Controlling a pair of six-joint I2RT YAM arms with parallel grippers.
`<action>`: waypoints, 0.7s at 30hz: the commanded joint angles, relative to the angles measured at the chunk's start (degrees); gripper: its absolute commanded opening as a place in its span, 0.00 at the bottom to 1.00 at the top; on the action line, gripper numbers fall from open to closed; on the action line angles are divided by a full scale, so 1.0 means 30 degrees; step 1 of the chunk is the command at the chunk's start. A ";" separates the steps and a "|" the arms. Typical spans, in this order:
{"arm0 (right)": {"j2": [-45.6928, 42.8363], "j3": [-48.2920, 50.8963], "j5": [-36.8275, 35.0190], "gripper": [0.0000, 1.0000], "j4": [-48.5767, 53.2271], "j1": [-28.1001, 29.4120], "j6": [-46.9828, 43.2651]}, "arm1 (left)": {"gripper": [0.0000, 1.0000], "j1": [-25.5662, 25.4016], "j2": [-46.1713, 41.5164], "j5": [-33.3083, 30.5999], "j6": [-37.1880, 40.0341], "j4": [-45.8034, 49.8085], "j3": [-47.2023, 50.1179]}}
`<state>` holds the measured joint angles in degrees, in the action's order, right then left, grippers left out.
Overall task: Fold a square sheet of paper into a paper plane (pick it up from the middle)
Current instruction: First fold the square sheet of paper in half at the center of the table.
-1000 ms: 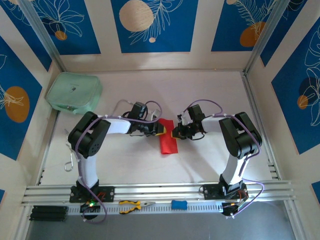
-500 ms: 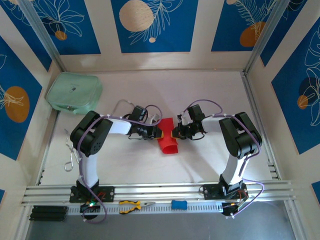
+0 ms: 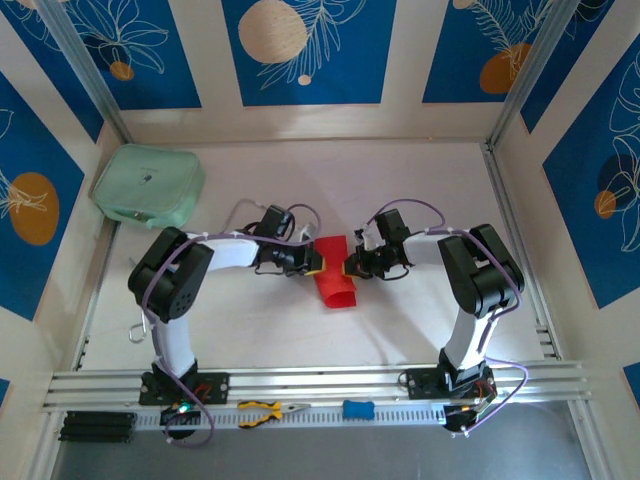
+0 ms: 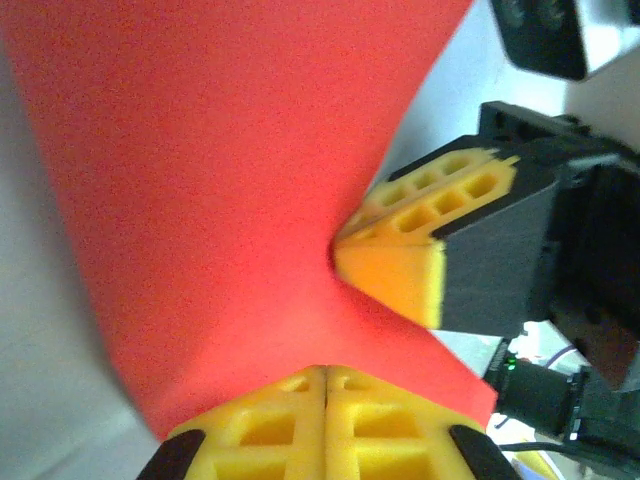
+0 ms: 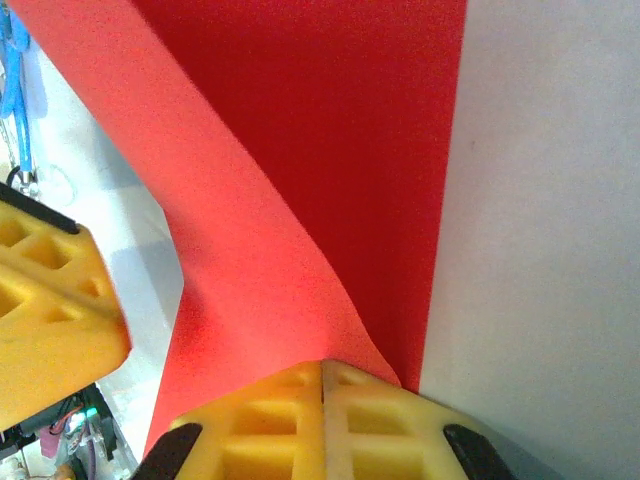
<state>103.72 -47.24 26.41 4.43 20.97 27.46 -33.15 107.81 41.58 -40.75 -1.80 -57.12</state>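
Yellow-handled pliers [image 3: 272,410] lie on the near rail. Beyond them, at the middle of the counter [image 3: 420,190], the square sheet of paper [image 3: 336,278] sits between the two arms, bowed into a curl. The left fingers [image 4: 280,440] are pressed together on its left edge, the right fingers [image 5: 270,425] likewise on its right. It looks light, limp and easily torn, so gentle pinches at opposite edges near the middle suit it. A mint pouch [image 3: 148,186] sits far left.

The square sheet of paper [image 3: 336,280] is bright red, the pouch [image 3: 148,187] mint-green, the wall panels [image 3: 350,75] blue, leaf-patterned.
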 commanded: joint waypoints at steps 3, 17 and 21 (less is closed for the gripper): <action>0.0957 0.0294 -0.2748 0.00 0.0938 0.0112 -0.0391 | 0.00 -0.0470 0.0282 0.0759 -0.1336 0.0123 -0.0017; 0.0919 0.0338 -0.2887 0.00 0.0986 0.0181 -0.0367 | 0.00 -0.0413 0.1208 -0.1057 0.1561 0.1663 0.2361; 0.0919 0.0338 -0.2960 0.00 0.1007 0.0175 -0.0365 | 0.00 -0.0480 0.0068 -0.1288 0.1029 0.1279 0.2400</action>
<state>103.70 -47.27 26.20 4.54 21.04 27.46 -34.30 109.19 40.88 -38.46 -3.07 -52.47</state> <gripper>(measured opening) 0.062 0.064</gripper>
